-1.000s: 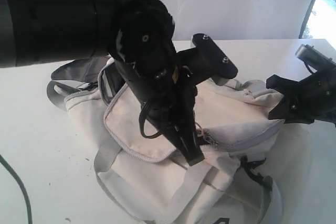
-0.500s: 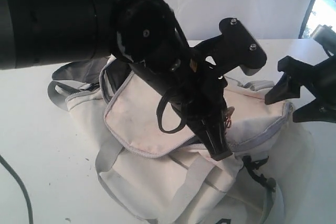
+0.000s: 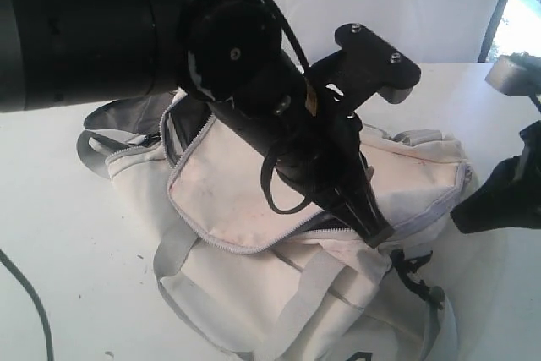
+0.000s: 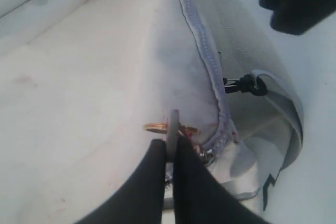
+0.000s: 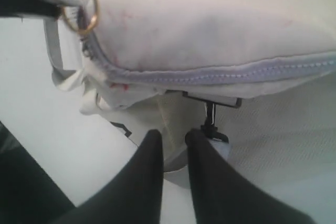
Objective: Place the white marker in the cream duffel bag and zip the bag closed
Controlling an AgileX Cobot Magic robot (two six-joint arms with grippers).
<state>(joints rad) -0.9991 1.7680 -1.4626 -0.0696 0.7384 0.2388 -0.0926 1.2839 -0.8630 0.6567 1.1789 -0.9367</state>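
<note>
The cream duffel bag (image 3: 228, 188) lies on the white table with its top flap zipper (image 4: 206, 59) running toward its right end. My left gripper (image 4: 171, 142) is shut on the grey zipper pull tab (image 4: 172, 124), which carries a gold ring (image 5: 84, 6); in the exterior view this gripper (image 3: 376, 238) sits over the bag's middle right. At the bag's right end my right gripper (image 5: 173, 136) hovers above the table, its fingers partly open; the exterior view shows it (image 3: 463, 219) there too. The white marker is hidden.
A black strap clip (image 5: 212, 124) hangs just beside my right fingers. Grey webbing straps (image 3: 93, 145) trail off the bag's left end. A dark cable (image 3: 25, 293) crosses the white table (image 3: 68, 243) at the left. The left arm's bulk blocks the bag's far side.
My left gripper has pulled the zipper tab to the right along the bag. The right gripper, nearly shut before, has risen at the bag's right end and opened its fingers a little.
</note>
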